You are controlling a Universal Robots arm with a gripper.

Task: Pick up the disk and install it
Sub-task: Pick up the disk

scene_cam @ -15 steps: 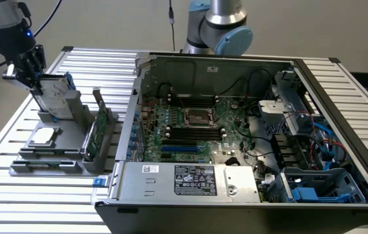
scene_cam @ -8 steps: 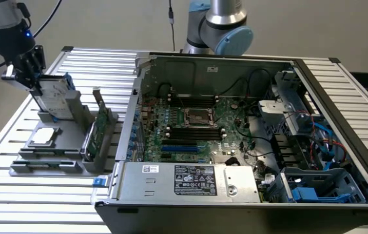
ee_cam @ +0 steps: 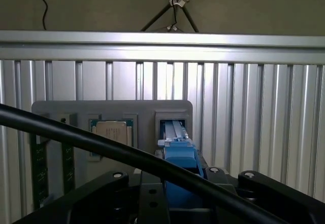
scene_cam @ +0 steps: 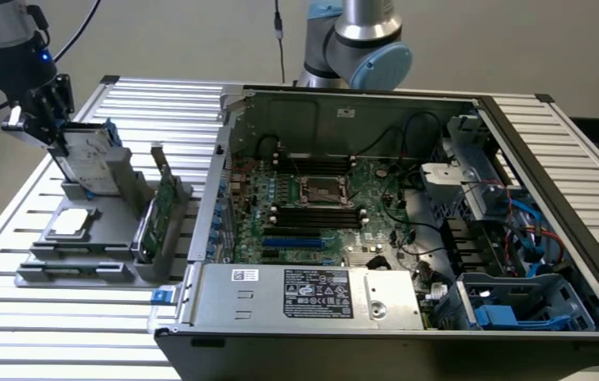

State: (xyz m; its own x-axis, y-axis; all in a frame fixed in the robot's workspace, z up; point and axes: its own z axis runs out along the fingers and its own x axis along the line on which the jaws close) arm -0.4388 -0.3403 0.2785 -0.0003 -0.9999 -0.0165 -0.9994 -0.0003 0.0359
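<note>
The disk (scene_cam: 96, 155), a silver-grey drive with blue side rails, stands on edge in the grey holder (scene_cam: 87, 238) at the exterior view's left. My gripper (scene_cam: 64, 147) comes down from above onto its upper end and is shut on it. In the wrist view the disk's blue rail (ee_cam: 179, 155) runs between the black jaws of the gripper (ee_cam: 180, 193), with its far end in the holder's slot (ee_cam: 172, 120). The disk's lower end is still down in the holder.
The holder also carries a small silver square chip (scene_cam: 71, 224) (ee_cam: 111, 132) and an upright green card (scene_cam: 162, 210). The open computer case (scene_cam: 405, 238) lies to the exterior view's right, with a blue-lined bay (scene_cam: 511, 305) in its near corner. A black cable (ee_cam: 101, 145) crosses the wrist view.
</note>
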